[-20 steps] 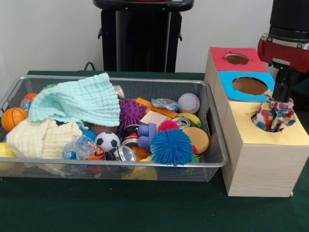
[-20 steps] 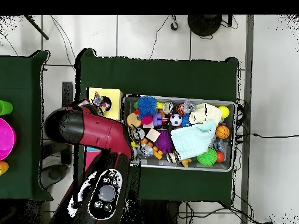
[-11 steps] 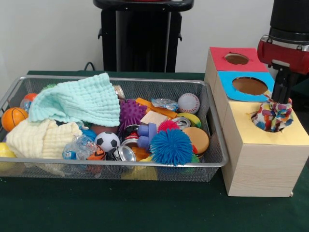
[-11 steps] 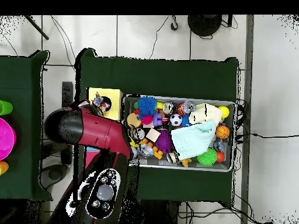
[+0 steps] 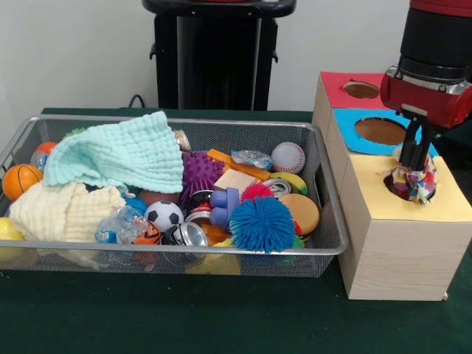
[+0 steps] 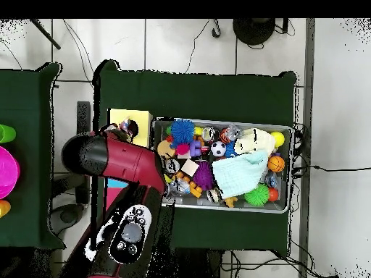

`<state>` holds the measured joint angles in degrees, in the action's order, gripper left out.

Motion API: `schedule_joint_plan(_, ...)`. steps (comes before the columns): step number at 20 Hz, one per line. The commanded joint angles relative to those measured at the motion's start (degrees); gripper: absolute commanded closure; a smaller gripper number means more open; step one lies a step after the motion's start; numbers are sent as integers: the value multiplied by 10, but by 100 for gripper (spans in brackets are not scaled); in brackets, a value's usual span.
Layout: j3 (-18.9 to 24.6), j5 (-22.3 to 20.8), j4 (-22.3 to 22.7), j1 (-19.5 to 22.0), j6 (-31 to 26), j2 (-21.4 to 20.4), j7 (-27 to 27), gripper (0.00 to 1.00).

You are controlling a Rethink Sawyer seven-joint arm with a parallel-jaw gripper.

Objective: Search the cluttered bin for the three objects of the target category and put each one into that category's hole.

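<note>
Hand (image 5: 415, 158) shifted left, clamped on crumpled patterned cloth (image 5: 411, 181) sunk deeper in round yellow-panel hole (image 5: 402, 186)

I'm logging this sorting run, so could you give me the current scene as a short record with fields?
hand: at the yellow hole, shut
cloth: multicoloured patterned cloth bunched in the hole of the yellow-topped wooden box
other holes: blue-topped hole and red-topped hole, nothing visible in them
bin: wire mesh bin crowded with toys
cloths in bin: mint green waffle cloth, cream cloth
</note>
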<state>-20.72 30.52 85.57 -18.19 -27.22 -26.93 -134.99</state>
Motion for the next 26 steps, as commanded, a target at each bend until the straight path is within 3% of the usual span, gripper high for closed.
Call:
schedule_joint_plan(1,17,-19,-5,12,2,45,-87,100)
schedule_joint_plan(12,9,-8,-36,8,16,83,-96,100)
schedule_joint_plan(15,8,-10,-30,8,13,76,-94,100)
schedule_joint_plan(26,-15,-38,38,16,-108,-68,-39,100)
